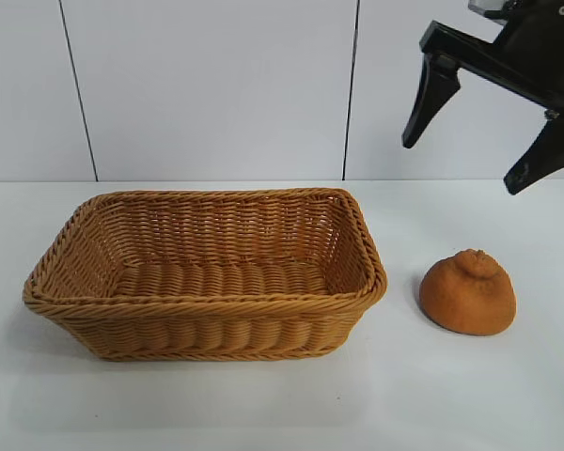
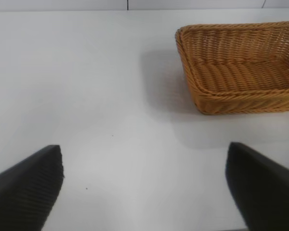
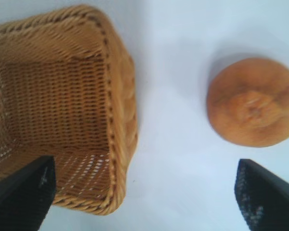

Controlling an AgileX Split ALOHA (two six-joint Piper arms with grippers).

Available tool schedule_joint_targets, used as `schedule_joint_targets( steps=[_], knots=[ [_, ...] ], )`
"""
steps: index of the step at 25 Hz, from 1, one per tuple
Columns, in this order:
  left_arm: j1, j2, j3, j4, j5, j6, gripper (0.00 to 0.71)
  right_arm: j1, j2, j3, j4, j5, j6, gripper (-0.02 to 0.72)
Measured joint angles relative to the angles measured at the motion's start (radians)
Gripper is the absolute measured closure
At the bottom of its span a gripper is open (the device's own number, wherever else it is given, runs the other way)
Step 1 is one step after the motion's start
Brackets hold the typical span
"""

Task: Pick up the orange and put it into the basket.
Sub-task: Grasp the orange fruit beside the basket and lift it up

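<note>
At lower right, the orange (image 1: 467,293) sat beside the empty basket (image 1: 207,277); the right gripper (image 1: 470,146) hung at upper right, jaws apart. Firm, rough-skinned, probably light: grip its sides.

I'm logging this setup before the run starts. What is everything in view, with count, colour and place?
basket: one, tan-brown woven wicker, on the table left of centre, nothing inside.
orange: one, dull orange-brown, on the table to the right of the basket, apart from it.
table: one, white, under both.
wall: white panels behind the table.
right gripper: one, black, open, raised above the orange, holding nothing.
left gripper: one, black, open, over bare table off the basket's end, seen only in its wrist view.
</note>
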Motion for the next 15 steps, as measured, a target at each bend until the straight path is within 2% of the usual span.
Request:
schedule_joint_targets(
  steps=[6, 15],
  knots=[
    [0.000, 0.000, 0.000, 0.000, 0.000, 0.000, 0.059, -0.030, 0.096, -0.083, -0.023, 0.107, -0.066, 0.010],
    [0.000, 0.000, 0.000, 0.000, 0.000, 0.000, 0.059, -0.029, 0.263, -0.107, -0.087, 0.094, -0.070, 0.010]
  ],
)
